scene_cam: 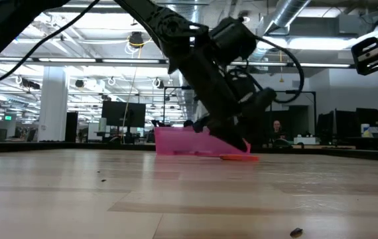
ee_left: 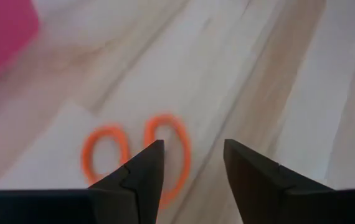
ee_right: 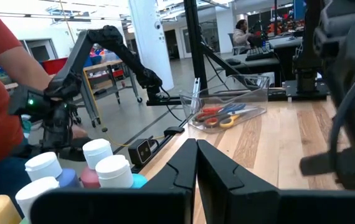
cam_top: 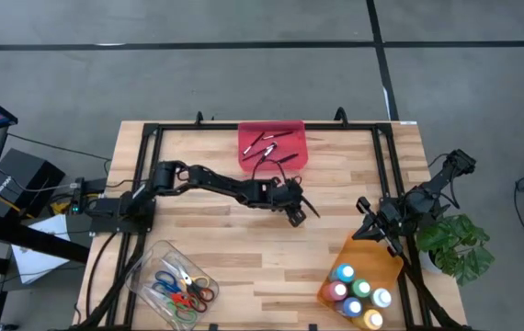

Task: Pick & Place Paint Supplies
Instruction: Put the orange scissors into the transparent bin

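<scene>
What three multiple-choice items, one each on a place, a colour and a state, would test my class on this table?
1. The brushes lie:
A. in the red tray
B. in a metal bucket
C. on the floor

2. The scissors under the left gripper have handles that are:
A. blue
B. orange
C. green

3. The right gripper is:
A. shut and empty
B. shut on a bottle
C. wide open

Key:
1 A, the high view shows the dark sticks inside the red tray.
2 B, the left wrist view shows two orange rings.
3 A, the right wrist view shows the fingers together with nothing between them.
</scene>
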`<control>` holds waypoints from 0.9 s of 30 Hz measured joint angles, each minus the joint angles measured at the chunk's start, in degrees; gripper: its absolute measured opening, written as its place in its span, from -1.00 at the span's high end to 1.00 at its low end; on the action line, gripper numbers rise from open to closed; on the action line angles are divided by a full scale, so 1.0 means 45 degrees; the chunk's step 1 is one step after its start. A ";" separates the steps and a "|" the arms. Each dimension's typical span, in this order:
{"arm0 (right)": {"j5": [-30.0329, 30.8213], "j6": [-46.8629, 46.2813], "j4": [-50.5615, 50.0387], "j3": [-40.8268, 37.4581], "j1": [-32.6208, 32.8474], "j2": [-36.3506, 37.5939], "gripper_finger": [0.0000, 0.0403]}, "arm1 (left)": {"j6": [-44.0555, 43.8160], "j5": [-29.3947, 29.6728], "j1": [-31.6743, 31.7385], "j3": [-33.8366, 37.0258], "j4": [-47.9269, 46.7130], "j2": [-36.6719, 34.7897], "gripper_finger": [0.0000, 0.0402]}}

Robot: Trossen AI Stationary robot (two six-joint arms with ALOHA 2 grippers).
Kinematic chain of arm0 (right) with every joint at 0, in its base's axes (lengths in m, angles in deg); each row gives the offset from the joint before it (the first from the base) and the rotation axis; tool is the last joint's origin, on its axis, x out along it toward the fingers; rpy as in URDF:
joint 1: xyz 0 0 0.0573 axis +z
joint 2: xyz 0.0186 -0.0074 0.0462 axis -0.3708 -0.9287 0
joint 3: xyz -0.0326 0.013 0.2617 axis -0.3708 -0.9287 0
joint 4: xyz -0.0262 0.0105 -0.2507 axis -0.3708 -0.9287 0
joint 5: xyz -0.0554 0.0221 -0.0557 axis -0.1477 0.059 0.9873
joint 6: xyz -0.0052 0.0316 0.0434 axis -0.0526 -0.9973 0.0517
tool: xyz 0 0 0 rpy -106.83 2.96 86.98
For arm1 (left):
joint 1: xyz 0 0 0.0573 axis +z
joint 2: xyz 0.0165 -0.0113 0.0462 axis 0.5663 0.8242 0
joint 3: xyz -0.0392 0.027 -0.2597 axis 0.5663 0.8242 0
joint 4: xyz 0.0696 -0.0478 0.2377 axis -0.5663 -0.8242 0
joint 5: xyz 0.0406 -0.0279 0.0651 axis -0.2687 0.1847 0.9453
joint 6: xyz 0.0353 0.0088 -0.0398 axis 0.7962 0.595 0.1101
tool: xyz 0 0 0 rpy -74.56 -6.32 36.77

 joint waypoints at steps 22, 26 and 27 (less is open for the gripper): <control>0.0000 0.0000 0.0009 0.0003 -0.0003 0.0005 0.96 | -0.2182 -0.0015 -0.0536 -0.0044 -0.1194 0.0929 0.94; 0.0000 0.0000 0.0005 0.0000 -0.0005 0.0005 0.96 | -0.2780 -0.0717 -0.0556 -0.0029 -0.1218 0.0773 0.97; 0.0000 0.0000 0.0008 0.0001 -0.0001 0.0005 0.96 | -0.2842 -0.0938 -0.0551 -0.0020 -0.1228 0.0694 0.98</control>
